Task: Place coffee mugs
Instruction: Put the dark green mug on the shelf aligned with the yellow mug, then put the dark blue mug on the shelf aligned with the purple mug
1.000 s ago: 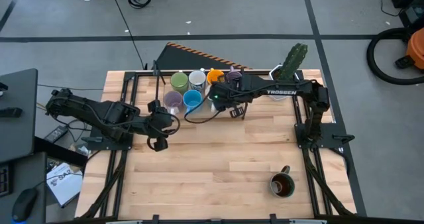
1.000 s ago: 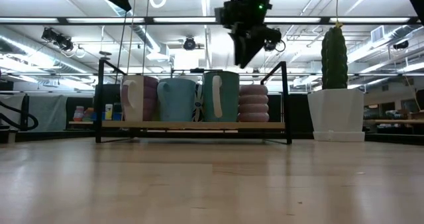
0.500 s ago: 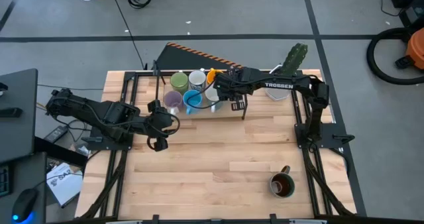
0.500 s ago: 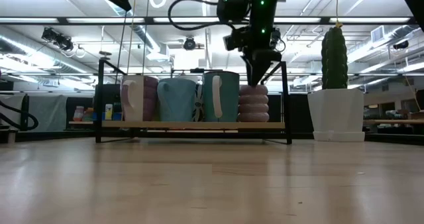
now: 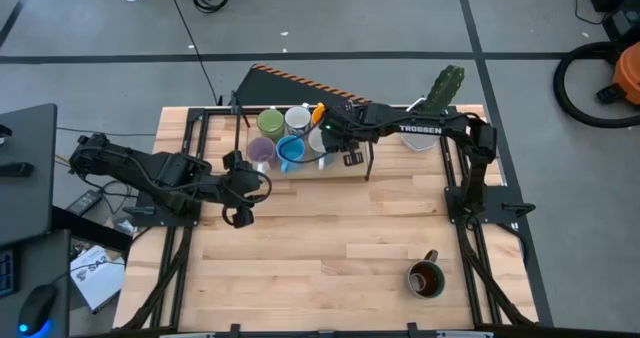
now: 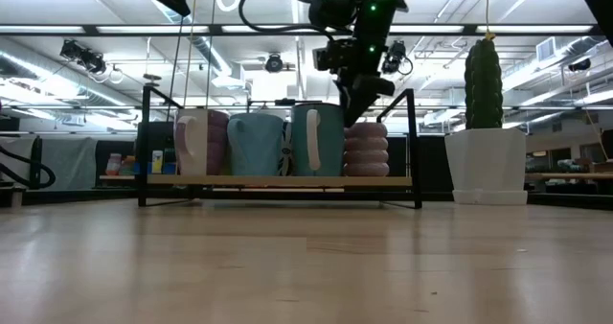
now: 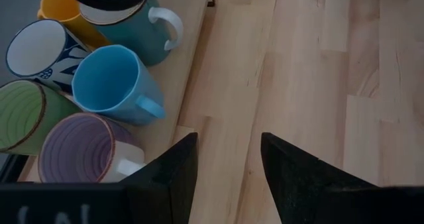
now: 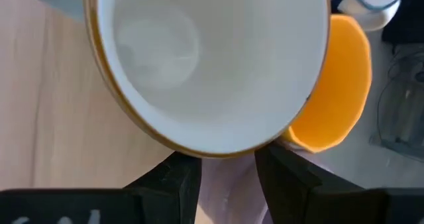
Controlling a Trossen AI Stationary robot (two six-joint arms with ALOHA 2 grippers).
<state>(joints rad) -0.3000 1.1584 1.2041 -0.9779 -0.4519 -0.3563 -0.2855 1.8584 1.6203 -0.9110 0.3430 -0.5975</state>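
Several mugs stand on a low rack (image 5: 300, 168) at the table's far edge: green (image 5: 270, 123), white (image 5: 297, 118), orange (image 5: 320, 110), lavender (image 5: 261, 150), blue (image 5: 290, 150). A teal mug with a white inside (image 8: 205, 58) and a ribbed lavender mug (image 6: 367, 150) stand under my right arm. My right gripper (image 8: 228, 177) is open and points down, just above the ribbed lavender mug (image 8: 228, 184), at the teal mug's rim. A dark brown mug (image 5: 426, 278) stands on the table near the right front. My left gripper (image 7: 228, 177) waits open, near the rack's left end.
A white faceted pot with a green cactus (image 5: 432, 123) stands at the far right corner, beside the rack's right post (image 6: 413, 147). Bare wooden table (image 5: 330, 238) stretches between the rack and the near edge.
My right gripper has moved from in front of the rack toward the far edge. It has turned a little, come down over the ribbed lavender mug, then shifted a little toward the table's left, to the teal mug's rim. The mugs have kept still.
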